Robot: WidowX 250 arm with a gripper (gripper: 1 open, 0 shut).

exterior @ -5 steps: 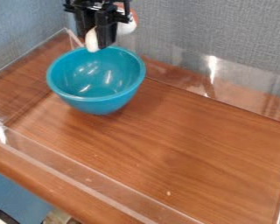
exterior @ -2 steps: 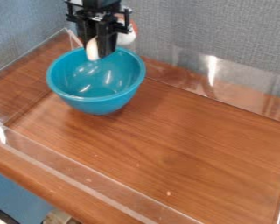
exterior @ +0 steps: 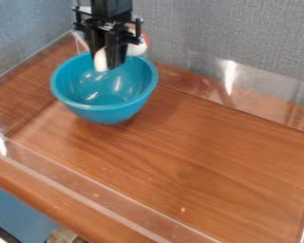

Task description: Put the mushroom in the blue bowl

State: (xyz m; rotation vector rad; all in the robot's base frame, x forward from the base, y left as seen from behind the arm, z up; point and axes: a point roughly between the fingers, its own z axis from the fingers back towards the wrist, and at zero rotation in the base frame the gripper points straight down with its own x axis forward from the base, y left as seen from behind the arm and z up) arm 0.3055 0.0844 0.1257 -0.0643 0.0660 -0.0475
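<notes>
- Turquoise-blue and glossy, the blue bowl (exterior: 105,90) sits on a wooden table (exterior: 205,152) toward the upper left of the view; it is round, deep and plain.
- A black gripper (exterior: 107,57) hangs over the far side of the bowl, pointing straight down, its tips at about the level of the bowl's back rim.
- The gripper's fingers are drawn in close and pinch the mushroom (exterior: 106,58) between them.
- The mushroom shows as a cream-white stem hanging down between the fingers, its lower end just inside the bowl's rim; I cannot tell whether it touches the bowl.
- A small reddish patch (exterior: 141,40) shows beside the gripper on its right; whether it is the mushroom's cap is too small to tell.
- The table top is brown wood grain with a sheen, edged by low clear plastic walls (exterior: 231,71).
- Behind the table stands a grey-blue textured wall (exterior: 231,28).
</notes>
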